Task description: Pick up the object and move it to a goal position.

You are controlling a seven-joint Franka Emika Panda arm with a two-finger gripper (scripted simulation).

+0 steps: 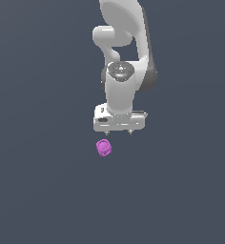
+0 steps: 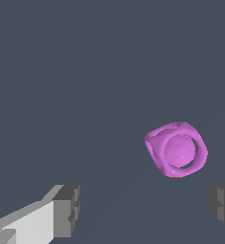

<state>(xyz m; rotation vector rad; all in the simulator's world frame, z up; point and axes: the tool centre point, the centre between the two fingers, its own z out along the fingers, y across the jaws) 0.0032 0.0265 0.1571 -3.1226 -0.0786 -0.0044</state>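
Note:
The object [image 1: 104,147] is a small magenta-purple knobbly lump with a ring-like rim, lying on the dark grey floor. My white gripper [image 1: 118,132] hangs just above and behind it, shifted a little toward the exterior view's right. It is open and empty, with only the short fingertips showing under the white hand. In the wrist view the object [image 2: 177,149] lies beyond the gap between my two grey fingers [image 2: 66,210], nearer the finger at the picture's right edge and apart from both.
The white arm [image 1: 124,43] rises behind the gripper at the top of the exterior view. The flat dark grey floor [image 1: 38,190] fills the rest of both views.

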